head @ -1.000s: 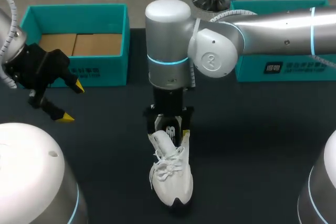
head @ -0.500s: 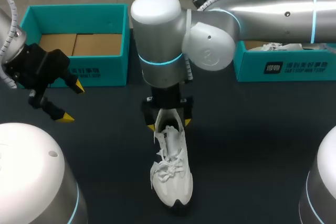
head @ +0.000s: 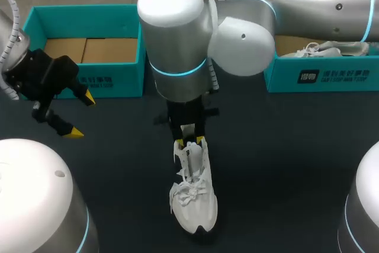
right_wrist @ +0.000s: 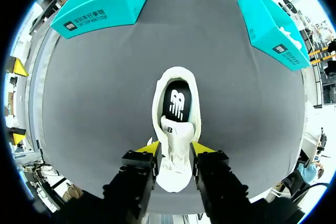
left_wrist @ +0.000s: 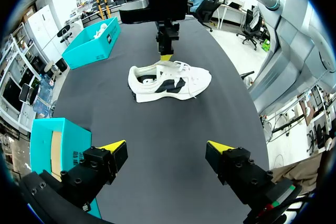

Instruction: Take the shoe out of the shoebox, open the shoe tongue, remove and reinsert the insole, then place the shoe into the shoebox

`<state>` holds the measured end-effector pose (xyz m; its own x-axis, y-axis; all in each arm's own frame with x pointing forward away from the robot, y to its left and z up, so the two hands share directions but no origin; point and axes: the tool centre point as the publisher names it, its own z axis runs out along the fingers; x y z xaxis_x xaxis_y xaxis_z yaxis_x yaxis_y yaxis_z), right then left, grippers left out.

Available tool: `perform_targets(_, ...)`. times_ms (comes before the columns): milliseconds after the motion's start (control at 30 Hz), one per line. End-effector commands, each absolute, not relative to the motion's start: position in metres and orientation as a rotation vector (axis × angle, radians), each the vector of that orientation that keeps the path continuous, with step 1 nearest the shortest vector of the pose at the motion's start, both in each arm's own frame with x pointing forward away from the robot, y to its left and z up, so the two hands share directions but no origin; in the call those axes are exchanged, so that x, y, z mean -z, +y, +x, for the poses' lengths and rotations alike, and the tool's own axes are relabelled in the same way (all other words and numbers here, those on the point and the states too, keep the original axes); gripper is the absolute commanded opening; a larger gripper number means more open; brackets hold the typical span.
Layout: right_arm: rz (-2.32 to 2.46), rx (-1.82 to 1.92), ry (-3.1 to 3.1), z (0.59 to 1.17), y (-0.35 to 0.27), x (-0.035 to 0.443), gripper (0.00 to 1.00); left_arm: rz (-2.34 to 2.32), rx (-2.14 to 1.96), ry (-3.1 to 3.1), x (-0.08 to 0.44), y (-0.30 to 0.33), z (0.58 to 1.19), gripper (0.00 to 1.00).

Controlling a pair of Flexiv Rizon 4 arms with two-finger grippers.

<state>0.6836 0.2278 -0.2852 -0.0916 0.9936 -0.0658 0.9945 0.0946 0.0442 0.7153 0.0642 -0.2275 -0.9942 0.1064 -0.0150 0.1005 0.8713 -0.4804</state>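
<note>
Both fingers of the right gripper stand narrowly apart, pressing the tongue of the white shoe from either side. The shoe sits upright on its sole in the middle of the dark table, toe toward the near edge. By the left edge, the left gripper hangs spread wide and holds nothing, just in front of the teal shoebox at the far left corner.
</note>
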Motion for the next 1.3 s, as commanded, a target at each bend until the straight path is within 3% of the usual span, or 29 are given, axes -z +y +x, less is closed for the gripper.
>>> perform_targets(33,2.079,-0.004,2.277,0.669,0.226,0.300,0.00,-0.167,-0.772,-3.028,0.228,0.064,0.715,1.00)
perform_targets(667,2.062,0.060,2.337,0.680,0.233,0.355,0.00,-0.167,-0.772,-3.028,0.228,0.064,0.715,1.00)
perform_targets(1133,1.935,-0.063,2.335,0.686,0.225,0.311,0.00,-0.167,-0.772,-3.028,0.228,0.064,0.715,1.00)
perform_targets(1300,1.651,-0.305,2.518,0.702,0.221,0.305,0.00,-0.167,-0.772,-3.028,0.228,0.064,0.715,1.00)
